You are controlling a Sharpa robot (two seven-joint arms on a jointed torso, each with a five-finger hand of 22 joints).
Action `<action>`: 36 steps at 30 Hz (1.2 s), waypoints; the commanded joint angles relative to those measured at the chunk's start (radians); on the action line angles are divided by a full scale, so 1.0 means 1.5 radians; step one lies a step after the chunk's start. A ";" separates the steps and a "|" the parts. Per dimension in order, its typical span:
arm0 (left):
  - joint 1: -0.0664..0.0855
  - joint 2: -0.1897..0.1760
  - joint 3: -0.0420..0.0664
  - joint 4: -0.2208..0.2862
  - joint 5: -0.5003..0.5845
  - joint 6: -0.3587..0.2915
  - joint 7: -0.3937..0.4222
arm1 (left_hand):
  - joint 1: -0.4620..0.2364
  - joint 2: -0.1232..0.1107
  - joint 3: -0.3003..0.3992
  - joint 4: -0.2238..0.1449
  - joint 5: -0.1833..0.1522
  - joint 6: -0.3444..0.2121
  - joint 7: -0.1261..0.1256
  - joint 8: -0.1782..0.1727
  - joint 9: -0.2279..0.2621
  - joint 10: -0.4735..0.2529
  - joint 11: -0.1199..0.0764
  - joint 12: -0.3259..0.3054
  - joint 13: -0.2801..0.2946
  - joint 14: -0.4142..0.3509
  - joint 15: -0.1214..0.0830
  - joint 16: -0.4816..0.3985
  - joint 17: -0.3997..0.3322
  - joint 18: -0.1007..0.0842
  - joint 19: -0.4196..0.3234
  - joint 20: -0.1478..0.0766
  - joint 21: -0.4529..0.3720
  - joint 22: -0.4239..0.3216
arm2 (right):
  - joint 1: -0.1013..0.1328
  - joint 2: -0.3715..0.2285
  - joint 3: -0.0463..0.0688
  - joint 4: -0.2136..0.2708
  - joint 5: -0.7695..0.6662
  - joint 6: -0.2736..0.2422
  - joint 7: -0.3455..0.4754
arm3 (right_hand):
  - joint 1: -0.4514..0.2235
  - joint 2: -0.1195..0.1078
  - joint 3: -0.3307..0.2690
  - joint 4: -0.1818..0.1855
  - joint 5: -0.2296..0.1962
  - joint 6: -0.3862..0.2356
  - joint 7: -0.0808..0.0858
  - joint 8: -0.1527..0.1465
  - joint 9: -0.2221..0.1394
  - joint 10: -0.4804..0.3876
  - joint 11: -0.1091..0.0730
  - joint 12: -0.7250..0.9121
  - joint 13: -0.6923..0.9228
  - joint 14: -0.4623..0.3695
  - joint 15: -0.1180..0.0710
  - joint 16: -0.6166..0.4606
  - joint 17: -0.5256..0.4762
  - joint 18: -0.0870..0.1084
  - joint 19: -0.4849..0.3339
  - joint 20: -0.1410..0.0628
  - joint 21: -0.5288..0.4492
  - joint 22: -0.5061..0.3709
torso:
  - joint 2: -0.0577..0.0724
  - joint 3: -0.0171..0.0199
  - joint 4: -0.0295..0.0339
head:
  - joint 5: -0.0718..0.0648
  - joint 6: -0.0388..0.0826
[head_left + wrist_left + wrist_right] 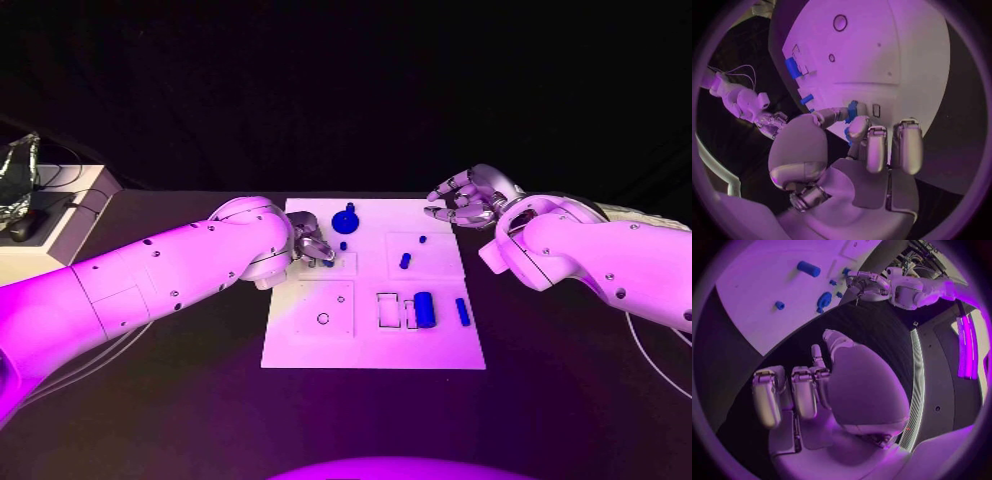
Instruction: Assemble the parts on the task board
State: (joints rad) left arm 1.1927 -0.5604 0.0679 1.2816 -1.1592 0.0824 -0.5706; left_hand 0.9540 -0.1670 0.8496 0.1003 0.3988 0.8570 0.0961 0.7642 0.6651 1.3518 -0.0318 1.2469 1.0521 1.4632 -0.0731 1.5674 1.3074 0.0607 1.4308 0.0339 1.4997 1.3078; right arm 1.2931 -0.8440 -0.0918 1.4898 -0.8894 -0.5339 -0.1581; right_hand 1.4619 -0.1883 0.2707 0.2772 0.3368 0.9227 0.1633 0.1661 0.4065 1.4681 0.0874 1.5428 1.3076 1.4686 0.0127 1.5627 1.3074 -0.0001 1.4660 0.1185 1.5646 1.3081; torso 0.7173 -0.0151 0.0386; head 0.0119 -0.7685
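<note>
Head view frames the white task board (372, 345) lying in the middle of the black table (173, 420). The left hand (312, 245) is lowered over the board's left edge, and a small blue part (852, 111) is pinched between its fingertips, as seen in the left wrist view. The right hand (469, 197) is held just beyond the board's far right corner, over the table, with its fingers curled in and nothing seen in them. A round blue part (346, 220) is seen near the far edge. A blue block (424, 308) and a slim blue bar (463, 311) lie towards the near right corner. A small blue piece (405, 260) rests near the middle.
</note>
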 commanded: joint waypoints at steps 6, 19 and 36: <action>-0.002 -0.001 -0.001 0.001 -0.015 0.021 -0.004 | 0.003 0.008 0.082 -0.092 -0.005 0.045 -0.037 0.001 -0.001 0.008 0.001 0.005 0.005 0.072 -0.005 0.002 0.176 -0.009 0.005 0.000 0.003 0.028 | 0.000 -0.001 0.000 0.002 -0.006 0.004 0.006 | -0.005 -0.006 0.006 0.000 0.004 -0.006 0.001 0.005 0.001 0.048 -0.005 -0.001 0.156 0.063 -0.004 -0.001 0.155 0.000 0.070 -0.007 0.004 0.175 | 0.000 -0.0005 0.0005 | 0.000 -0.003; -0.002 0.001 0.000 0.000 -0.025 0.028 -0.007 | 0.003 0.009 0.076 -0.091 -0.006 0.049 -0.038 0.000 -0.003 0.013 0.000 0.007 0.010 0.072 -0.005 0.002 0.176 -0.010 0.007 0.000 0.004 0.030 | 0.000 0.000 0.000 0.002 -0.006 0.004 0.006 | -0.005 -0.006 0.006 0.000 0.004 -0.006 0.001 0.005 0.001 0.048 -0.005 -0.001 0.156 0.063 -0.004 -0.001 0.155 0.000 0.070 -0.007 0.004 0.175 | 0.000 -0.0004 0.0008 | 0.001 -0.004; -0.002 0.013 0.001 -0.007 -0.014 0.044 -0.006 | 0.025 0.025 -0.038 -0.060 -0.029 0.069 -0.046 -0.009 -0.030 0.028 -0.005 0.010 0.030 0.072 -0.009 0.002 0.176 -0.012 0.013 -0.005 0.004 0.038 | 0.000 0.002 0.000 0.000 -0.006 0.006 0.006 | -0.005 -0.006 0.006 0.000 0.004 -0.006 0.001 0.005 0.001 0.048 -0.005 -0.001 0.156 0.063 -0.004 -0.001 0.155 0.000 0.070 -0.007 0.004 0.175 | 0.000 0.0006 0.0002 | 0.000 -0.009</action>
State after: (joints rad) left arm 1.1935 -0.5448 0.0721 1.2713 -1.1873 0.1152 -0.5775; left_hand 0.9546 -0.1535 0.7779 0.0286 0.3605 0.8997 0.0819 0.7546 0.6215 1.3890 -0.0409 1.2584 1.0963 1.4634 -0.0803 1.5674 1.3074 0.0607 1.4437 0.0287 1.4997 1.3077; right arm 1.2930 -0.8423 -0.0918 1.4891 -0.8897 -0.5336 -0.1583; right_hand 1.4566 -0.1937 0.2762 0.2772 0.3367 0.9197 0.1663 0.1660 0.4074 1.4680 0.0874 1.5427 1.3081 1.4686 0.0127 1.5627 1.3074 -0.0001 1.4660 0.1185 1.5646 1.3077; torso 0.7169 -0.0151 0.0390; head 0.0123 -0.7819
